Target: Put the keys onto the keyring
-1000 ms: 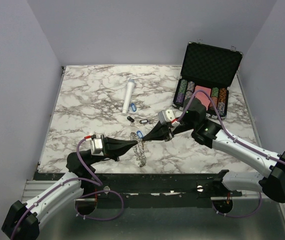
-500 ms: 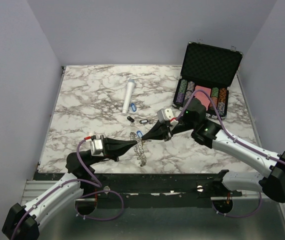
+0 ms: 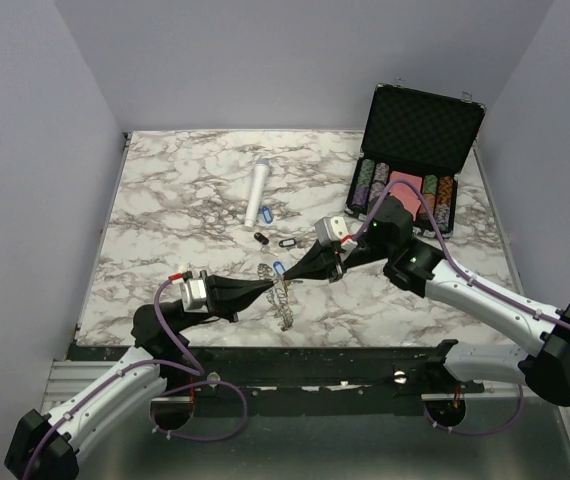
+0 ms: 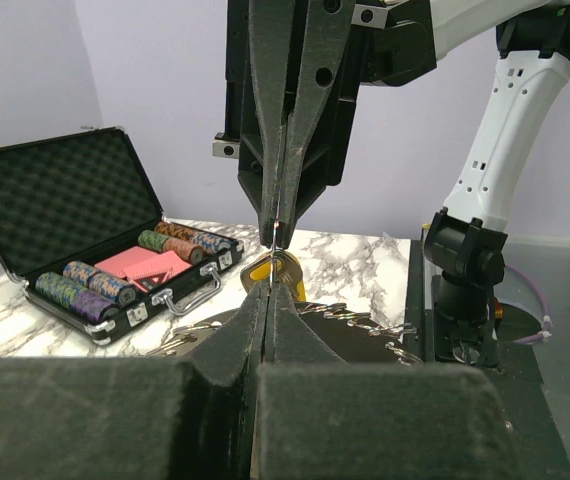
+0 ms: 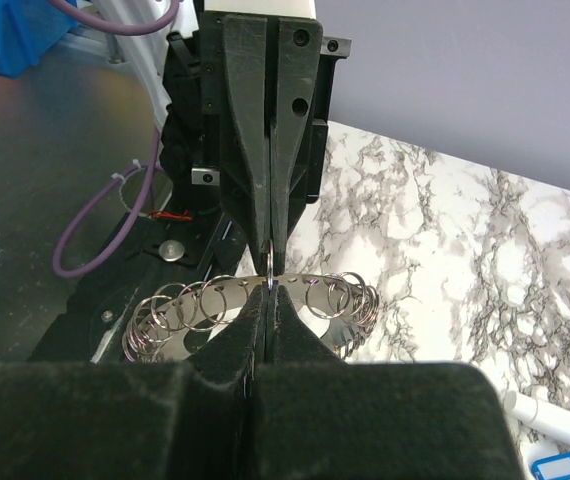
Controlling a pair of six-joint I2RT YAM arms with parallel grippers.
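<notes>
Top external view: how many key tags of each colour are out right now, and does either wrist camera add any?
Blue key tags: 2
Black key tags: 2
Yellow key tag: 1, seen only in the left wrist view, close to the keyring
Total: 5

My two grippers, left gripper (image 3: pixel 268 290) and right gripper (image 3: pixel 300 277), meet tip to tip over the keyring (image 3: pixel 283 305), both closed, with no gap to pass between them. Just beyond lie loose keys (image 3: pixel 286 242) and a white cylinder (image 3: pixel 257 193). The open chip case (image 3: pixel 420 130) blocks the far right corner. I see bare tabletop (image 3: pixel 165 220) far left.
</notes>
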